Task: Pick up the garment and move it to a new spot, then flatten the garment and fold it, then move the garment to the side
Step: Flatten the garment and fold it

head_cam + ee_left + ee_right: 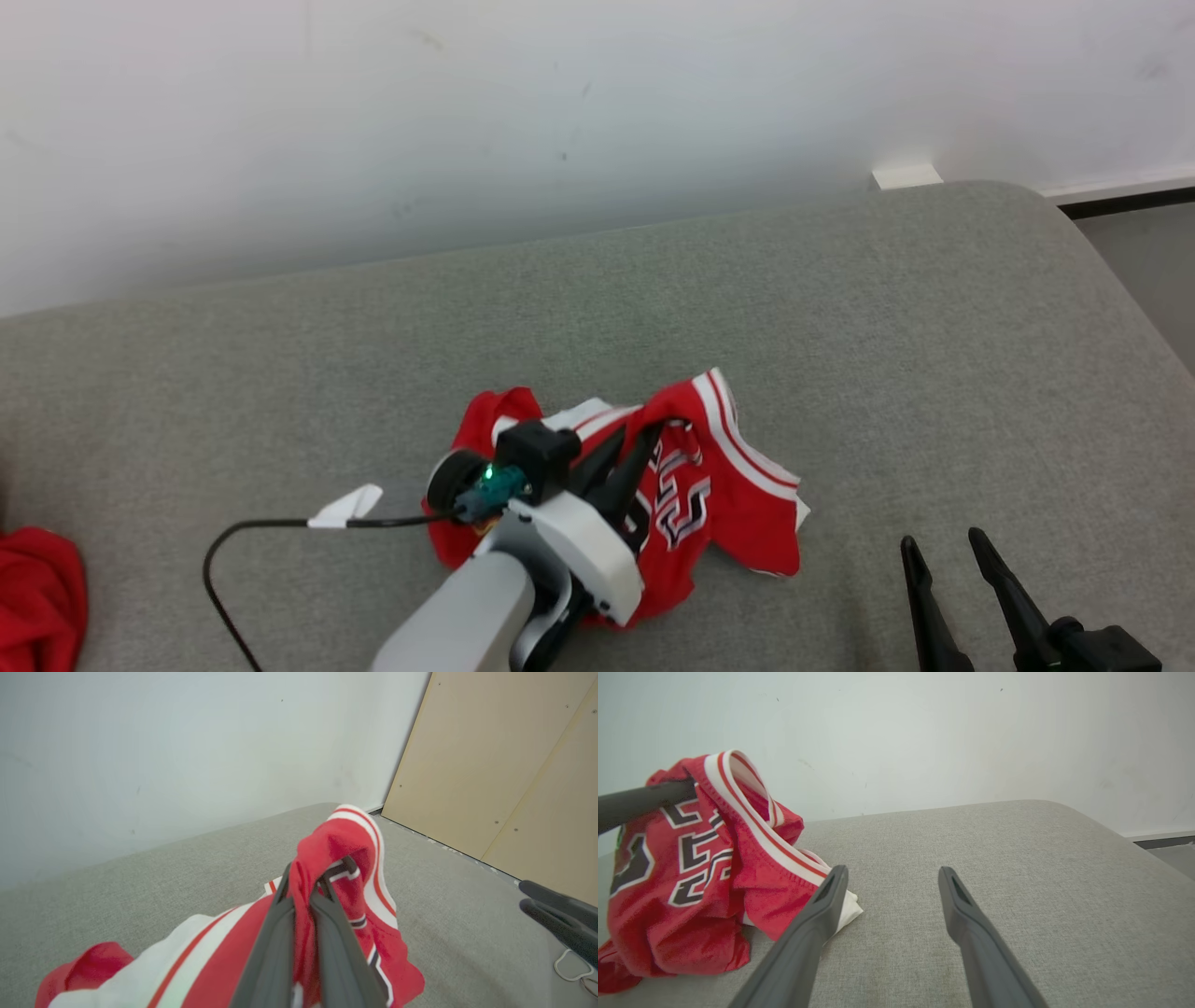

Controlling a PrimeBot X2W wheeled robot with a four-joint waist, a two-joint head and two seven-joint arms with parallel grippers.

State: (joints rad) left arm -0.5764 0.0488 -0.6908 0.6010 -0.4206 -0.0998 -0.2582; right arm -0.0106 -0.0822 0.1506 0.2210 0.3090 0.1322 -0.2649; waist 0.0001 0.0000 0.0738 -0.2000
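Note:
The garment (719, 495) is a red jersey with white and black trim and black numerals, crumpled in a heap on the grey cushion. My left gripper (644, 439) is shut on a raised fold of it near the striped hem; in the left wrist view the gripper (303, 884) pinches red cloth between its fingers, with the garment (359, 849) bunched over the tips. In the right wrist view the garment (691, 868) hangs from a left finger (644, 800) at the left. My right gripper (943, 546) stands open, to the right of the heap, with the same gripper (889, 877) over bare cushion.
The grey cushion (840, 308) runs back to a white wall, with its right edge rounding off towards the floor. A second red cloth (37, 597) lies at the far left edge. A black cable with a white tag (345, 509) trails from my left wrist. Beige panels (504, 765) stand beyond.

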